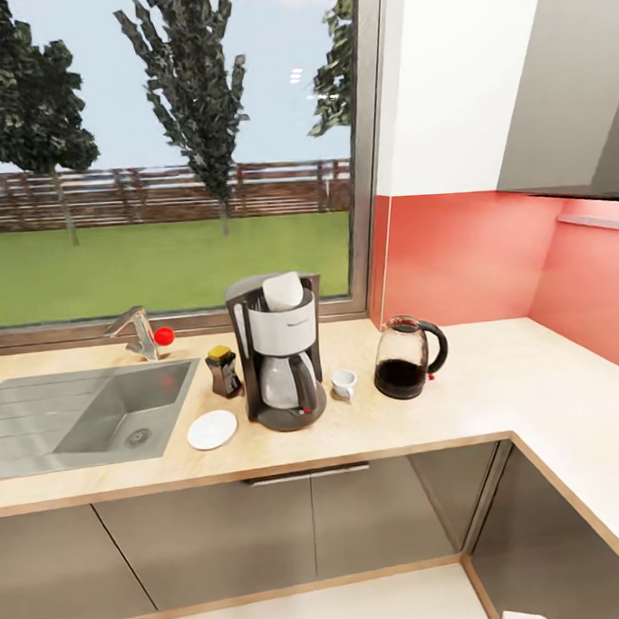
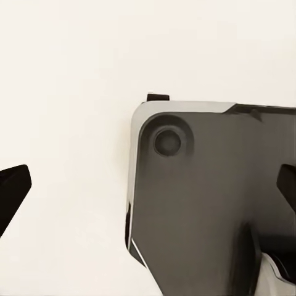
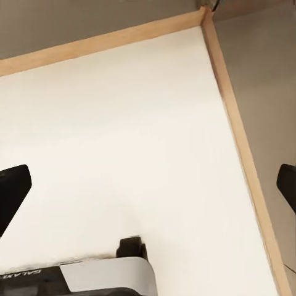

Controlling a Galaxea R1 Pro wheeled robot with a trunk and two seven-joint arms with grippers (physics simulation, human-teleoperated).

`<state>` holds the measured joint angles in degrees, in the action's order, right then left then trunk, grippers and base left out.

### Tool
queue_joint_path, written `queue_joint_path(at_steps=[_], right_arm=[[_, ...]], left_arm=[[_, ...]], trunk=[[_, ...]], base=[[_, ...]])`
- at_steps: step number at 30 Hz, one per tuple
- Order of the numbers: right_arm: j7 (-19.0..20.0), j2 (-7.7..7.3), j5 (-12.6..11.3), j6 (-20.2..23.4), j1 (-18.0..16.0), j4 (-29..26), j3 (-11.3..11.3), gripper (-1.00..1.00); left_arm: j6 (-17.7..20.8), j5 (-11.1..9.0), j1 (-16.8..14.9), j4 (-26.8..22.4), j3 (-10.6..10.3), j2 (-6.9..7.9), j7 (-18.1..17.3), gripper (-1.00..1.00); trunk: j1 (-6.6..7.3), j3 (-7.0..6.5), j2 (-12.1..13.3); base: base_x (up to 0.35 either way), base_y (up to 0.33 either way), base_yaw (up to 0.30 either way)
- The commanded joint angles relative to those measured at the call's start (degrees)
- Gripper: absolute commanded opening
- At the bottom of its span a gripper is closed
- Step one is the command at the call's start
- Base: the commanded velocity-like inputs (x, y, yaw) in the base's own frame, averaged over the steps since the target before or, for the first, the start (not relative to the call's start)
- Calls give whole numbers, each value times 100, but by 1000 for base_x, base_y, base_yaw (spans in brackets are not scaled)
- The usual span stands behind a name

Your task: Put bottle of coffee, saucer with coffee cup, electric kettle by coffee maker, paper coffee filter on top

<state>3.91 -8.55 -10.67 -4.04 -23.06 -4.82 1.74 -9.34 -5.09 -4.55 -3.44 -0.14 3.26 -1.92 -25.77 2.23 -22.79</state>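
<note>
Head view: coffee cup (image 1: 344,383) beside coffee maker (image 1: 278,361), off saucer (image 1: 212,430)

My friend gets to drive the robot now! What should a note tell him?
Both tools are open and empty: left tool, right tool, hanging low over the floor.
On the kitchen countertop: coffee maker with paper coffee filter on top, bottle of coffee and electric kettle beside it.
On the right: coffee cup stands on the counter, not on the saucer across the machine.
</note>
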Motion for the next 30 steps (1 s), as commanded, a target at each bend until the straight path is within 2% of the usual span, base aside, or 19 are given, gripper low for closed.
queue_joint_path(at_steps=[1,4,8,9,13,15,17,18,20,21,25,28,29,30], right_arm=[[28,26,-58,-21,-5,-121,20,100],[30,151,-54,-18,-5,-610,31,100],[31,405,-56,-25,-5,-1115,35,100],[31,512,-54,-22,-5,-1576,30,100],[26,620,-64,-11,-5,-2332,29,100],[28,718,-64,-7,-5,-2620,30,100],[33,882,-63,-2,-5,-3234,39,100],[35,912,-64,-1,-5,-3416,63,100],[36,972,-66,4,-5,-3751,236,100],[33,1017,-68,2,-5,-4093,506,100],[27,1042,-74,15,-5,-4684,866,100],[25,1046,-78,32,-5,-4928,1015,100],[39,1046,-83,41,-5,-5117,1280,100],[43,1044,-83,42,-5,-5181,1424,100]], left_arm=[[-17,-50,-7,4,-8,3,-20,100],[-23,-42,-10,2,-12,1,-19,100],[-32,-37,-8,1,-18,7,-19,100],[-33,-35,-9,-3,-20,24,-19,100],[-33,-22,-16,-7,-26,39,-19,100],[-33,-17,-15,-7,-28,46,-19,100],[-33,-22,-12,-8,-27,94,-19,100],[-35,-24,-13,-8,-25,109,-19,100],[-39,-26,-14,-10,-23,127,-19,100],[-38,-27,-12,-14,-22,131,-19,100],[-38,-27,-11,-16,-22,131,-19,100],[-38,-33,-11,-16,-22,129,-19,100],[-40,-36,-11,-17,-22,124,-19,100],[-39,-36,-11,-17,-22,123,-19,100]], trunk=[[-1,13,-13],[-1,13,-13],[-1,13,-13],[-1,13,-13],[-1,13,-13],[-1,13,-13],[-1,13,-13],[-1,13,-13],[-1,13,-13],[-1,13,-13],[-1,13,-13],[-1,13,-13],[-1,13,-13],[-1,13,-13]], base=[[-216,-130,0],[-251,-154,0],[-100,-61,0],[-15,-9,0],[-6,-4,0],[-1,-1,0],[0,0,0],[0,0,0],[-55,0,0],[-224,0,0],[-279,0,0],[-220,0,0],[-61,0,0],[-39,0,0]])
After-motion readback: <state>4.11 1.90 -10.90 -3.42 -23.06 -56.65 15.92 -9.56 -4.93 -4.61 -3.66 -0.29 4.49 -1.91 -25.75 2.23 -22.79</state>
